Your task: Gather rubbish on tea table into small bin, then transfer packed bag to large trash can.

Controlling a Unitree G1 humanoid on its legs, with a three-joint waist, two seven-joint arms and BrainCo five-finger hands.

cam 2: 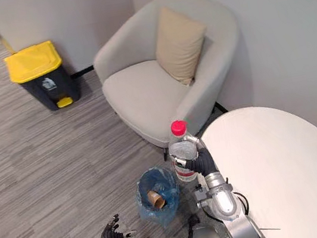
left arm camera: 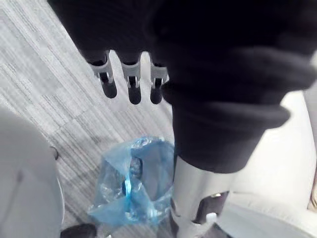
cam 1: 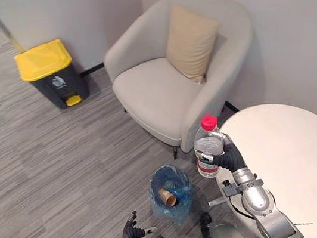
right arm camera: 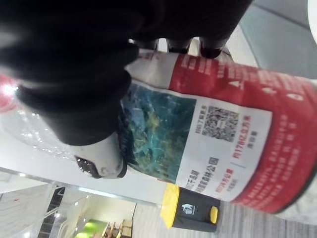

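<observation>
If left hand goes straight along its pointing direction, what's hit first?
Likely the carpet just short of the small bin; the left hand aims floorward. Depth unclear, so it might clip the bin instead.

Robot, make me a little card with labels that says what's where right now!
Right hand: fingers curled round the clear plastic bottle with red cap, held upright
Left hand: open, low, holding nothing
Small bin with blue bag: on floor, brown cup or tube inside
Dark large trash can with yellow lid: by wall, closed

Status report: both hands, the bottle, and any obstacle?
Right hand shut on bottle, upright at table edge. Left hand open, low, idle. Path to small bin clear.
</observation>
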